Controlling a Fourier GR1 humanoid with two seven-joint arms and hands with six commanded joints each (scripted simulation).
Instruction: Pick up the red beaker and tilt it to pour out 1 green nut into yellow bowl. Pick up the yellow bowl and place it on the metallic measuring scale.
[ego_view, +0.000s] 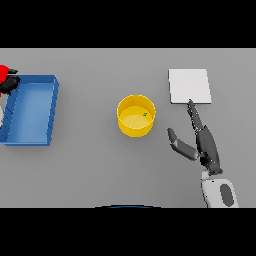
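A plain grey table (90, 170) carries three things. A blue tray (50, 115) lies along its left side, a yellow bowl (135, 128) sits near the middle with a tiny green nut (145, 114) inside, and a flat white scale (189, 85) rests to the right, apart from the bowl.

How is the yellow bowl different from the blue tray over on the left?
The yellow bowl is round; the blue tray is rectangular. The bowl is the smaller of the two. The bowl stands near the middle of the table, while the tray sits at the left side. A small green nut lies in the bowl; nothing shows inside the tray. Both are open on top and rest on the grey table.
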